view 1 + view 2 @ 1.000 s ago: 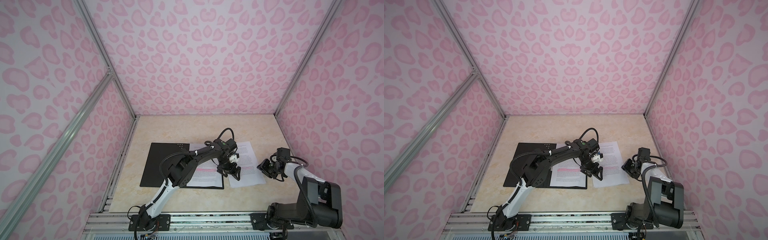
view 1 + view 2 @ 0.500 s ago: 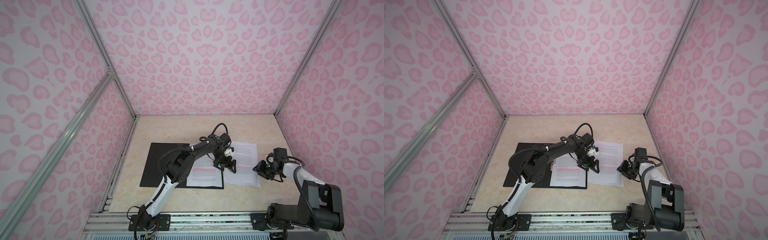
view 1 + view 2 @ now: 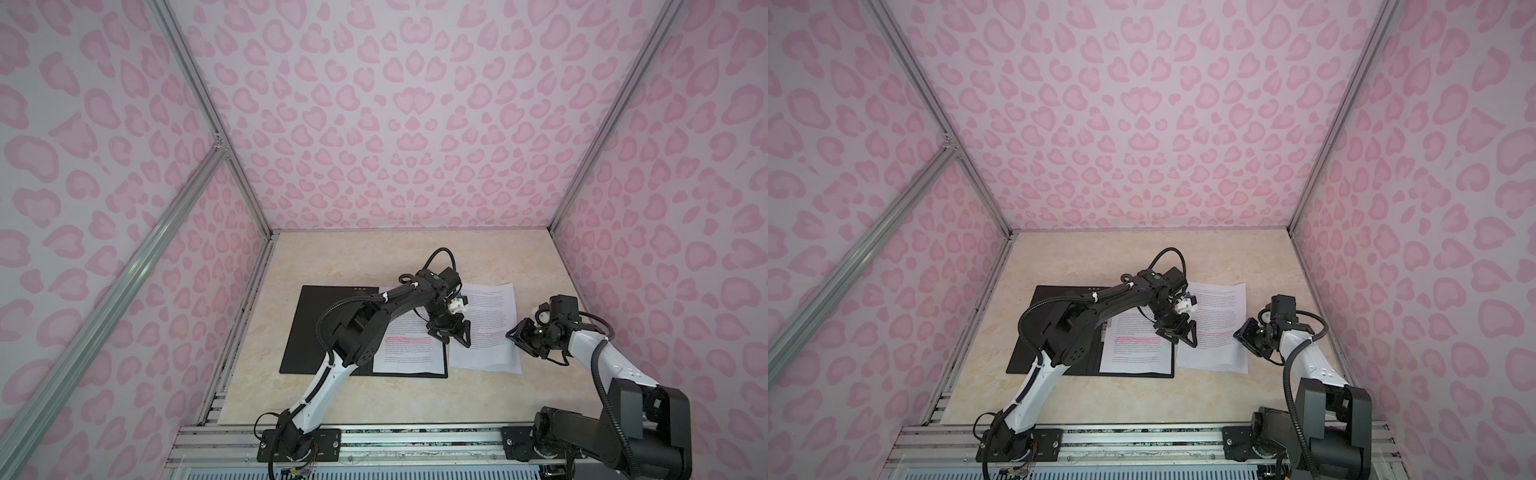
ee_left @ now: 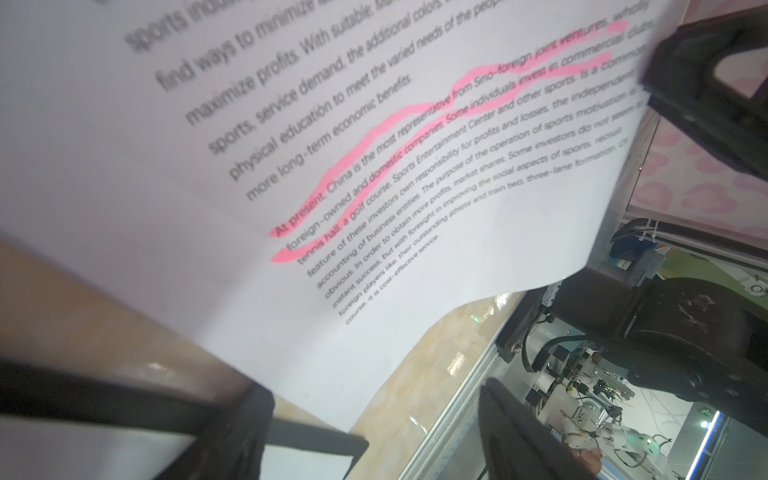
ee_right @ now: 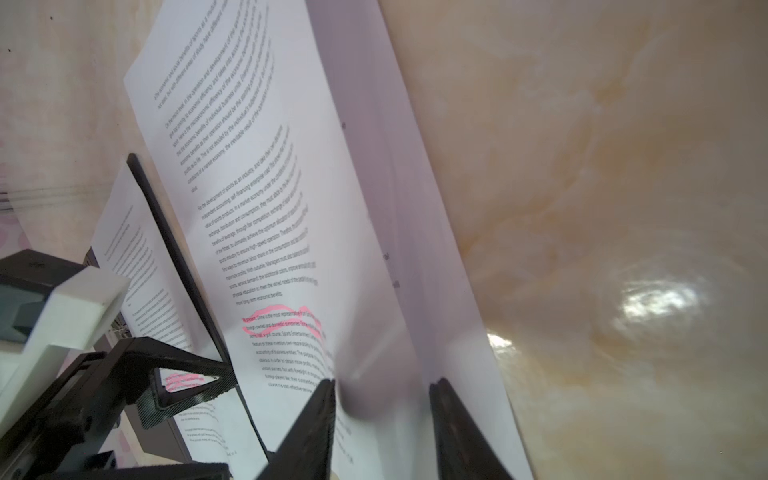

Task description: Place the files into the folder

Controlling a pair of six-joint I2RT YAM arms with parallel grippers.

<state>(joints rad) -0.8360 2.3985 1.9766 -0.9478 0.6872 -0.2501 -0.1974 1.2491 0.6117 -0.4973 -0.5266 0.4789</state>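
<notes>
White sheet [image 3: 486, 328] with the right tool part open at its edge; left tool [image 3: 454, 336] spread above it.

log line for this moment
folder: open, one sheet inside | second sheet: beside it | left gripper: open above | right gripper: at sheet's edge

pink heart-patterned walls [image 3: 395, 124], aluminium frame posts [image 3: 208, 120], glossy beige marble tabletop [image 3: 353, 257]
</notes>
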